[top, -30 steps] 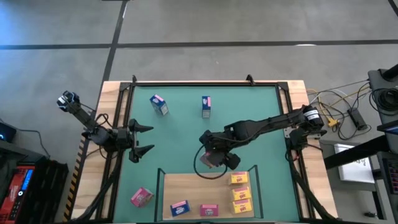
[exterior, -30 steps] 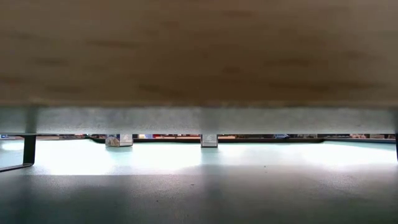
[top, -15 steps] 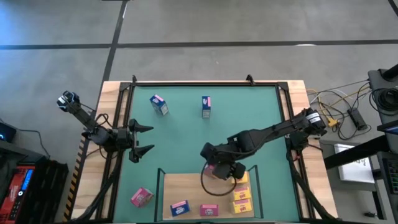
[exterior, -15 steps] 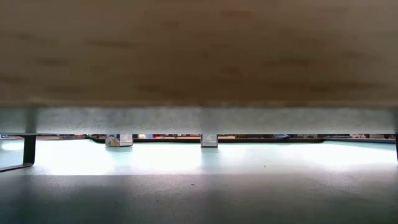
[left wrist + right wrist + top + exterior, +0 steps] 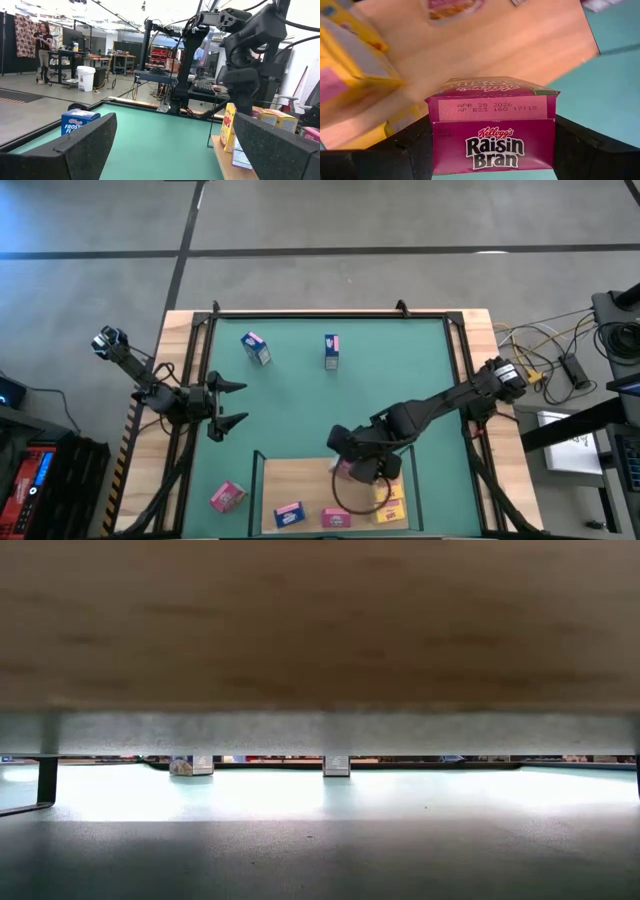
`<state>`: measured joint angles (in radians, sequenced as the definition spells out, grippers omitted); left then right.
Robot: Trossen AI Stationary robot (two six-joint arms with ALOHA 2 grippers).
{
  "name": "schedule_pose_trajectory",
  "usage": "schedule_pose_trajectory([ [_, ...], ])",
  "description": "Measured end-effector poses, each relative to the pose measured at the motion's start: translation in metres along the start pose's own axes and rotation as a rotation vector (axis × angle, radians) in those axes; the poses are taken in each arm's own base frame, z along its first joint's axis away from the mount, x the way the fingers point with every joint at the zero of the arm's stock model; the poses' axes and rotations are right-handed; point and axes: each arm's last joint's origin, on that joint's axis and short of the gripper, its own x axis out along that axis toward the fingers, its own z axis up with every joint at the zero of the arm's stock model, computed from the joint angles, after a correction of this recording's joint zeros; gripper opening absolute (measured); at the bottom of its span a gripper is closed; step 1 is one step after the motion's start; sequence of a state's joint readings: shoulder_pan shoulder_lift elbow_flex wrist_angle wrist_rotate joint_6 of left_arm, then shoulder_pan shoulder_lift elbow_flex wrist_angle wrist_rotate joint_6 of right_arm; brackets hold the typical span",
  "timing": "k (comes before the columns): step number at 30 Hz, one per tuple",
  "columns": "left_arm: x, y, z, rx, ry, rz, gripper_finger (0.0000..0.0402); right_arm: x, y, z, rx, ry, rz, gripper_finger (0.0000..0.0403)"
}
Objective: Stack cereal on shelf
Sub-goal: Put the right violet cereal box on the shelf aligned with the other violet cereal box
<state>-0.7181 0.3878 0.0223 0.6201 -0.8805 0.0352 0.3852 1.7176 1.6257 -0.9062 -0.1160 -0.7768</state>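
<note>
Right gripper [image 5: 358, 471] clamped on a pink cereal box [image 5: 493, 123] above the shelf [image 5: 300, 485], yellow boxes [image 5: 390, 498] just beside it, left gripper [image 5: 233, 404] fingers apart over the green mat [image 5: 300, 400], two blue boxes far behind, pink box [image 5: 331, 351] beside the shelf

Magenta Raisin Bran box [image 5: 493, 127] with white and black lettering, pale pink date panel. Yellow boxes [image 5: 391, 500] on light-wood shelf [image 5: 295, 480]. Pink box [image 5: 227, 497] and blue boxes [image 5: 255, 348] on green mat [image 5: 300, 400]. Dark right hand [image 5: 362, 472].
</note>
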Motion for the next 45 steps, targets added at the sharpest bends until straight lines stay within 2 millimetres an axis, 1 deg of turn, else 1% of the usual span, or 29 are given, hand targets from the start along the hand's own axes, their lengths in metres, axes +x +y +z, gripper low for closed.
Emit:
schedule_pose_trajectory([
  [6, 0.000, 0.000, 0.000, 0.000, 0.000, 0.000, 0.0384, 0.001, 0.007, 0.007, -0.105, -0.012, 0.008, 0.0286],
  [10, 0.000, 0.000, 0.000, 0.000, 0.000, 0.000, 0.0384, 0.001, 0.007, 0.008, -0.151, -0.029, 0.017, 0.0286],
  [21, 0.000, 0.000, 0.000, 0.000, 0.000, 0.000, 0.0384, 0.002, 0.003, 0.013, -0.157, -0.074, -0.027, 0.0286],
  [29, 0.000, 0.000, 0.000, 0.000, 0.000, 0.000, 0.0384, 0.018, 0.001, 0.012, -0.200, -0.055, -0.008, 0.0286],
  [40, 0.000, 0.000, 0.000, 0.000, 0.000, 0.000, 0.0384, 0.020, -0.002, 0.011, -0.199, -0.061, -0.020, 0.0325],
  [45, 0.000, 0.000, 0.000, 0.000, 0.000, 0.000, 0.0384, 0.020, -0.002, 0.011, -0.208, -0.060, -0.020, 0.0330],
])
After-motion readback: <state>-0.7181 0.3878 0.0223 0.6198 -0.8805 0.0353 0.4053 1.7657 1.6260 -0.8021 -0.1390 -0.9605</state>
